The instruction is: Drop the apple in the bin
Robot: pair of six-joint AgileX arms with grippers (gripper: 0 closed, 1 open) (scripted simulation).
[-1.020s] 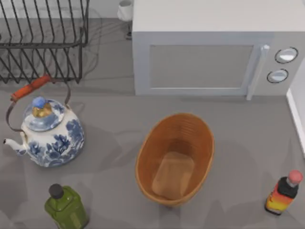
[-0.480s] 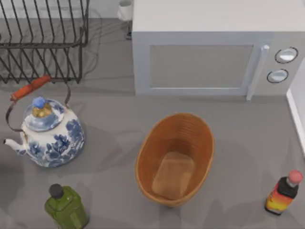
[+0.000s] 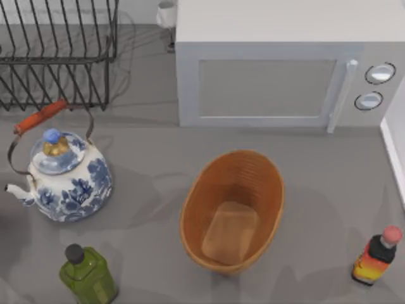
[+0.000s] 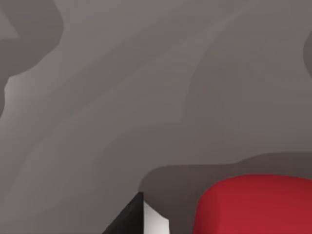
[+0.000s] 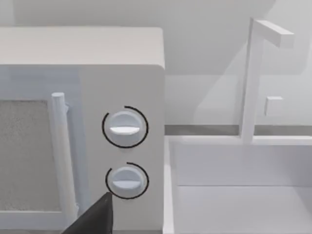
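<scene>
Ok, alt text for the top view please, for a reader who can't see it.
An empty oval orange-brown basket sits mid-table in front of a white microwave. A blue-and-white teapot and green bottle stand at left below a wire rack; a red-capped bottle stands at right.

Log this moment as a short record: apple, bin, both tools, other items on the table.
apple: red, on the grey table, close under the left wrist camera
bin: orange-brown woven basket, mid-table, nothing inside
left tool: one dark finger beside the apple; open or shut unclear
right tool: dark fingertip facing the microwave dials
others: teapot and green bottle at left, red-capped bottle at right, rack at back left
</scene>
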